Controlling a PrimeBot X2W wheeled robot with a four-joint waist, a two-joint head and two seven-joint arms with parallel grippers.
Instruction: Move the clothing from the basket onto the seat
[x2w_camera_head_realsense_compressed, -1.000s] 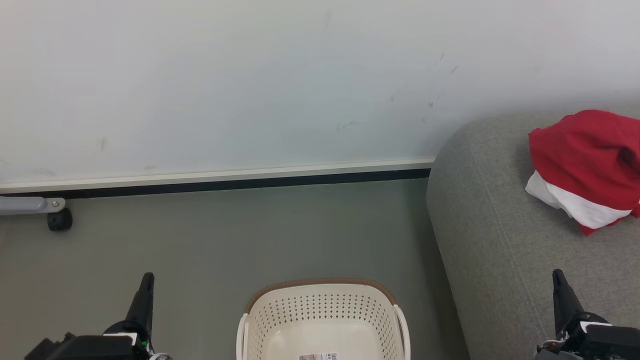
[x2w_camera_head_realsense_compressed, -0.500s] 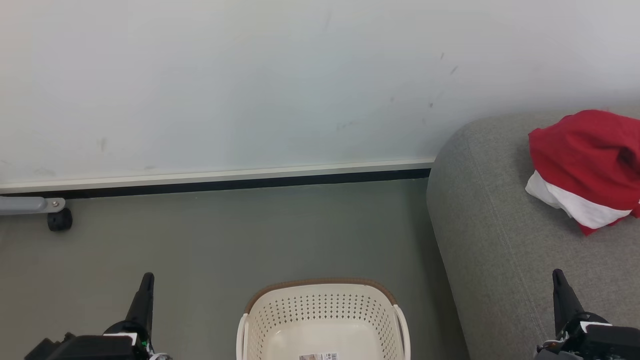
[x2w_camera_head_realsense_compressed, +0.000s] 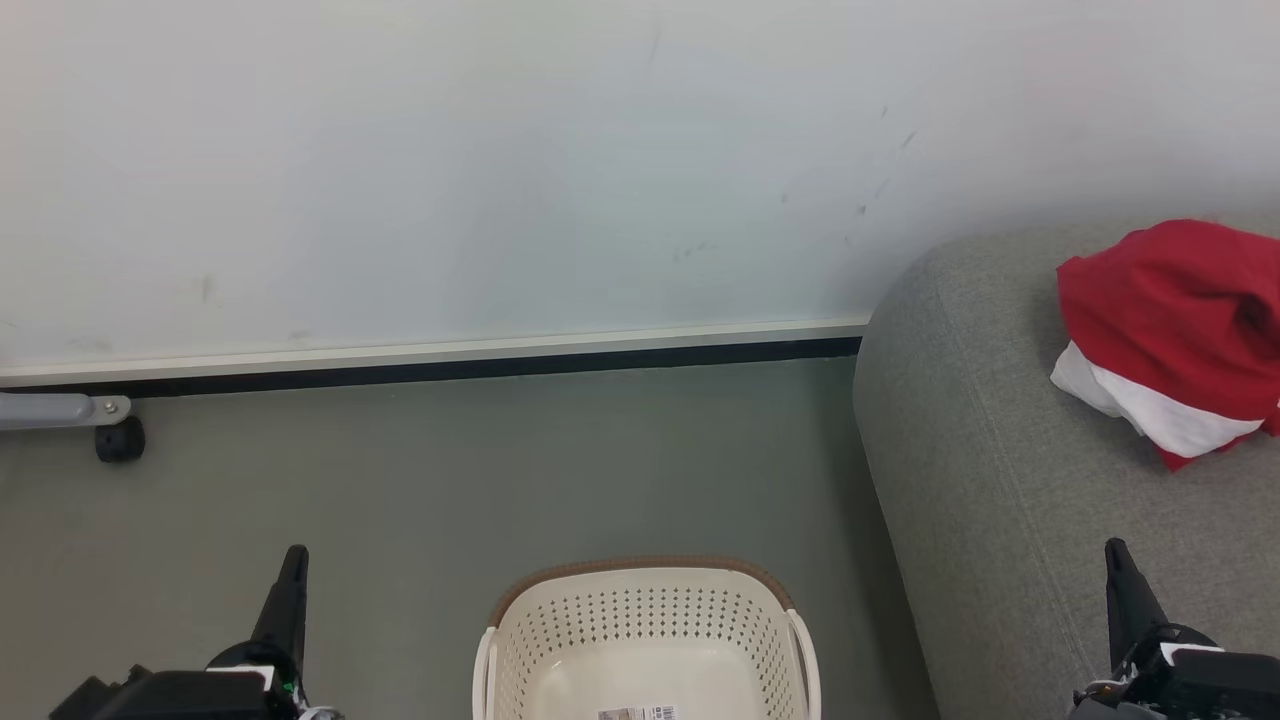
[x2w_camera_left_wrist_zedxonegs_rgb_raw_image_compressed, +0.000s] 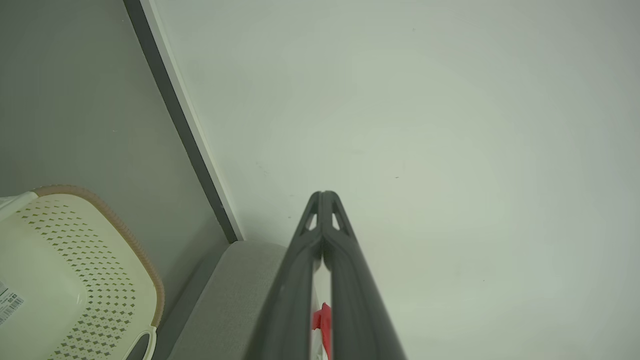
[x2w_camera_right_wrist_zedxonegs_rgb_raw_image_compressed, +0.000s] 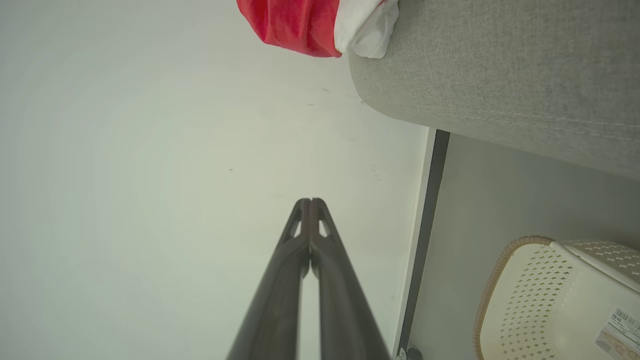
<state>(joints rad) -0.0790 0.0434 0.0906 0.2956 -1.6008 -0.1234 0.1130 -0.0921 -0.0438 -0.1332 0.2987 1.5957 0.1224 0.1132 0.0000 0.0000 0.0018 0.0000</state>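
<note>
The red clothing (x2w_camera_head_realsense_compressed: 1170, 330), with a white inner side showing, lies bunched on the grey seat (x2w_camera_head_realsense_compressed: 1000, 480) at the right. The same clothing (x2w_camera_right_wrist_zedxonegs_rgb_raw_image_compressed: 300, 22) rests on the seat (x2w_camera_right_wrist_zedxonegs_rgb_raw_image_compressed: 500, 65) in the right wrist view. On the floor at the bottom middle stands the cream basket (x2w_camera_head_realsense_compressed: 645, 640) with its brown rim; only a label shows inside it. My left gripper (x2w_camera_head_realsense_compressed: 293, 556) is shut at the lower left, left of the basket, holding nothing. Over the seat's near part my right gripper (x2w_camera_head_realsense_compressed: 1115, 550) is shut and holds nothing too. Both wrist views show fingertips pressed together (x2w_camera_left_wrist_zedxonegs_rgb_raw_image_compressed: 324, 196) (x2w_camera_right_wrist_zedxonegs_rgb_raw_image_compressed: 310, 202).
A white wall with a black skirting strip (x2w_camera_head_realsense_compressed: 430, 368) runs behind the grey floor. A grey bar with a black caster wheel (x2w_camera_head_realsense_compressed: 118, 440) sticks in at the far left. Open floor lies between the basket and the wall.
</note>
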